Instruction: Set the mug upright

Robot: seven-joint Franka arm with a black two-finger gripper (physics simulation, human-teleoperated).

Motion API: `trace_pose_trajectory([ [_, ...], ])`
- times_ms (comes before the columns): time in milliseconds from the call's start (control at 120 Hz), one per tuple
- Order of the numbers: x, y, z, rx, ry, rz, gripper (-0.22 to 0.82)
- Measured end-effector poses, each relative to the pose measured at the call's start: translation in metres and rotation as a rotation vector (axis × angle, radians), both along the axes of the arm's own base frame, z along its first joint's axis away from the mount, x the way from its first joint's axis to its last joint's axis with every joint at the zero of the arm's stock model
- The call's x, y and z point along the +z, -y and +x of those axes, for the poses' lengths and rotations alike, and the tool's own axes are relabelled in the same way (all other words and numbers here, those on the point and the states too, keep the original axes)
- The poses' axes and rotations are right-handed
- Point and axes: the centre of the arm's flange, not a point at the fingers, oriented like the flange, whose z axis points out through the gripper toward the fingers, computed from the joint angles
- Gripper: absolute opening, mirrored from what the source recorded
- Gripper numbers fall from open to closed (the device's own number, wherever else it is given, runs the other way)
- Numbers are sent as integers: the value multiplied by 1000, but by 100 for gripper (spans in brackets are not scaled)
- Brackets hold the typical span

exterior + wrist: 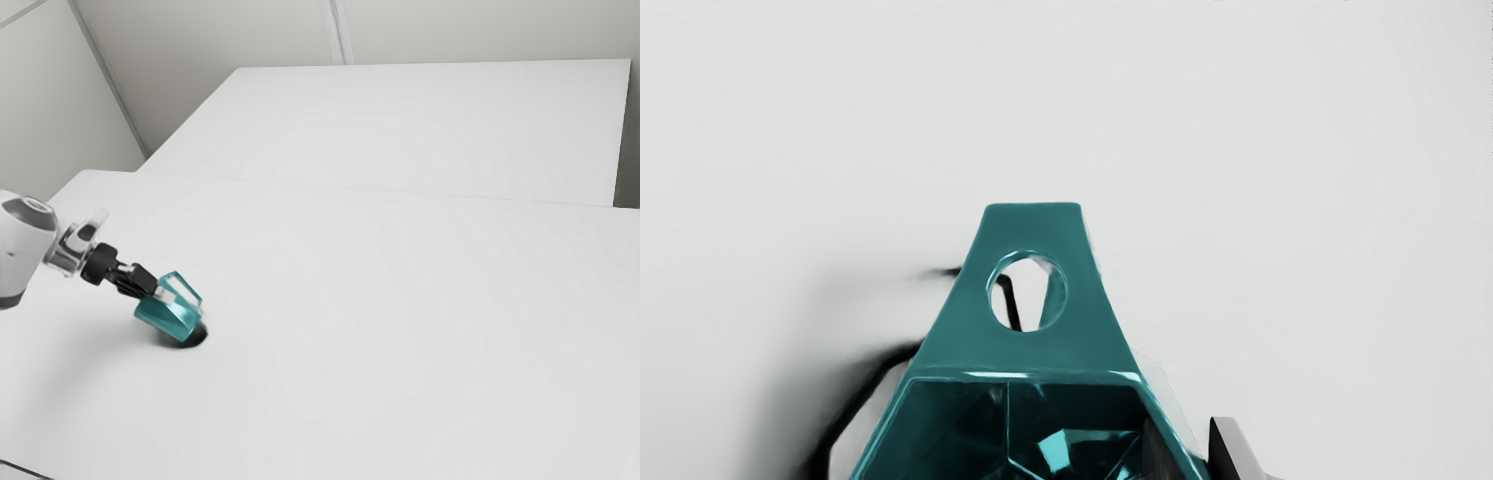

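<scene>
No readable text, labels, brands, numbers; no signs either.

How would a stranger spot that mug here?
Start at the big, smooth white table and follow the white, jointed robot arm from the exterior view's left. At its black, two-fingered hand is a glossy teal mug, tilted, with an angular handle. Its teal colour sets it apart from the black hand and white arm.

The arm (pixel 22 250) is smooth, round and white, with a grey round cap (pixel 33 211) and a dark edge at the bottom. Next comes a shiny grey wrist (pixel 66 252) with a dark spot. The hand (pixel 164 296) is black and chunky, made of blocky bits. Its fingers (pixel 1237 445) have pale grey tips with black sides.
</scene>
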Motion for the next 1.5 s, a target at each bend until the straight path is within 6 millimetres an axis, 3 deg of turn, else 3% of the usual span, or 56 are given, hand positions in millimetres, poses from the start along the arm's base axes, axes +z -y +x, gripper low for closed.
trace_pose_trajectory([
  [392,58,39,17,-111,57,107,-17],
  [633,91,96,36,-241,44,237,-17],
  [775,113,103,33,-257,27,351,-16],
  [975,134,126,28,-267,-3,480,-17],
  [1183,129,158,25,-272,-54,601,-17],
  [1500,104,180,21,-198,-113,710,-18],
])
